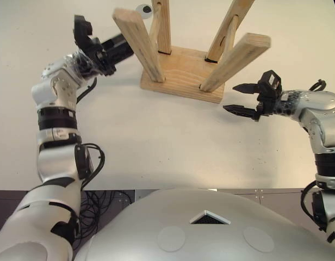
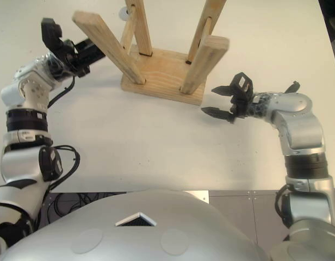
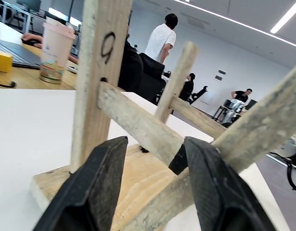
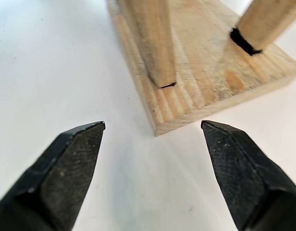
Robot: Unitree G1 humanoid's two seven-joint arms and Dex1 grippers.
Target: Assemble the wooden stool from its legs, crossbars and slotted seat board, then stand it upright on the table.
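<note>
The left gripper (image 1: pixel 123 48) moves beside the near-left leg (image 1: pixel 141 49), jaws parted and not clamped on it, probably to brace it. The stool (image 1: pixel 233 60) rests upside down on the surface (image 1: pixel 156 141), seat board (image 1: pixel 181 68) flat and legs up, so it has yet to be turned over. The right gripper (image 1: pixel 230 98) moves beside the board's corner, jaws wide and empty.

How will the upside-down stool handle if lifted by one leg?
Probably rigid: the stool is solid wood. Legs sit in slots, so one might pull loose. Resting on its flat seat board, it likely slides, not tips.
</note>
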